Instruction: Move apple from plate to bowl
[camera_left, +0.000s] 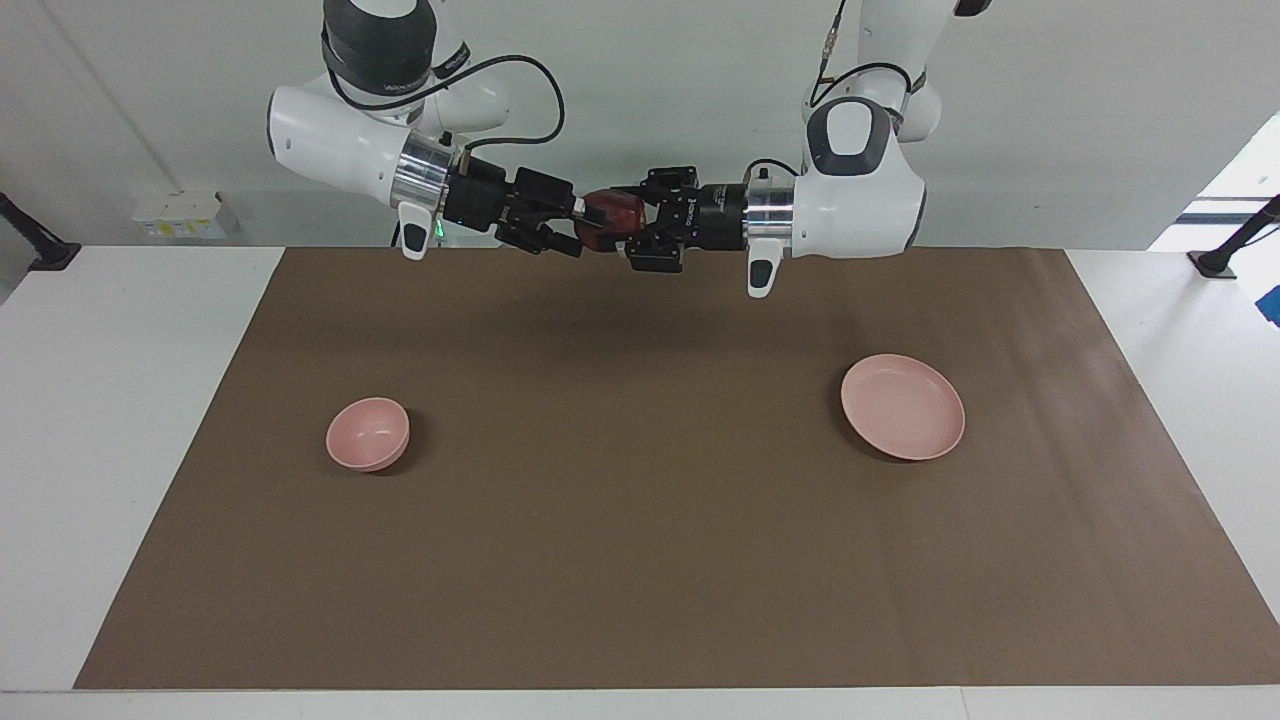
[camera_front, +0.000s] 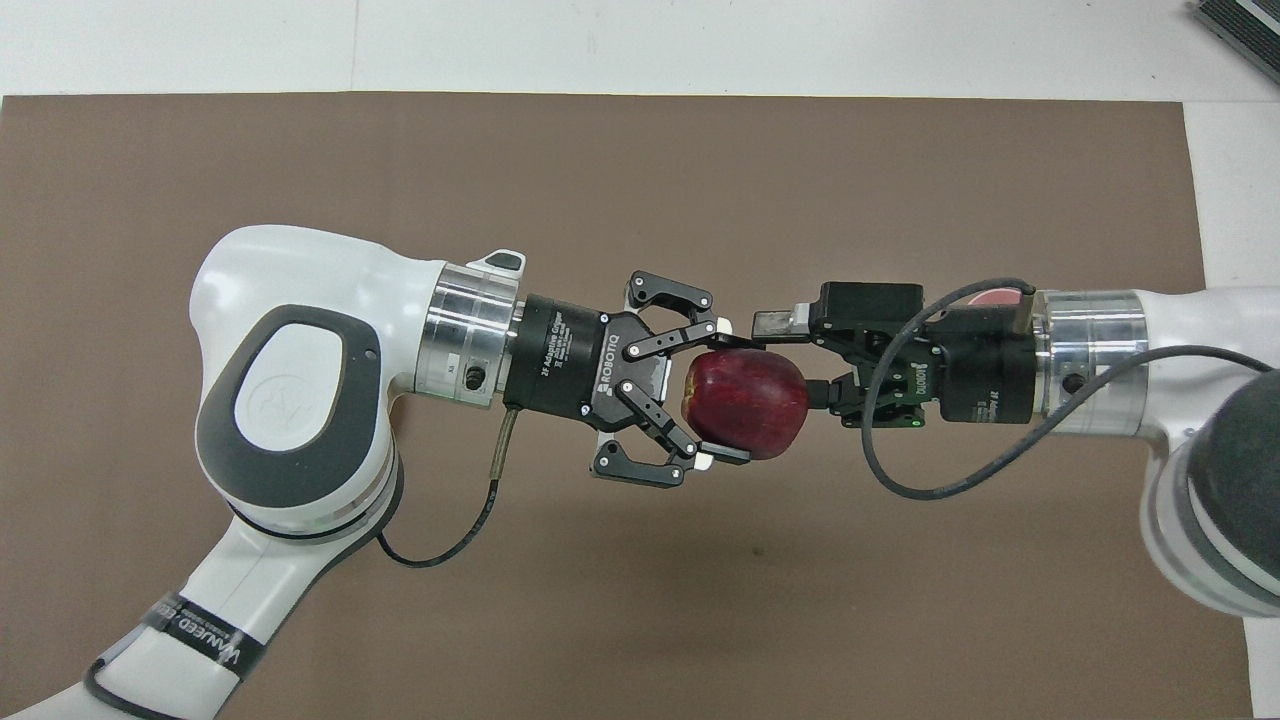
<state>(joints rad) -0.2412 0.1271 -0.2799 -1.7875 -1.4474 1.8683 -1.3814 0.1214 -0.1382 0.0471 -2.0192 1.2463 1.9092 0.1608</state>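
Handover in mid-air over the surface (camera_left: 640, 560): your left end effector (camera_front: 725, 395) clamps the apple (camera_front: 745, 403); right end effector (camera_front: 800, 365) meets it, closure unclear. Plate (camera_left: 903, 407) bare; bowl (camera_left: 368, 433) sits toward the right arm's end, hence the transfer.

White glossy shells with dark grey joint caps are seen on both arms; silver wrist rings, black linkage grippers lettered "ROBOTIQ", and looping black cables are fitted.

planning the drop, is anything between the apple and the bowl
Nothing visible. The apple hangs in the air between the left pincer and right pincer, and only bare brown mat lies on the way to the bowl.
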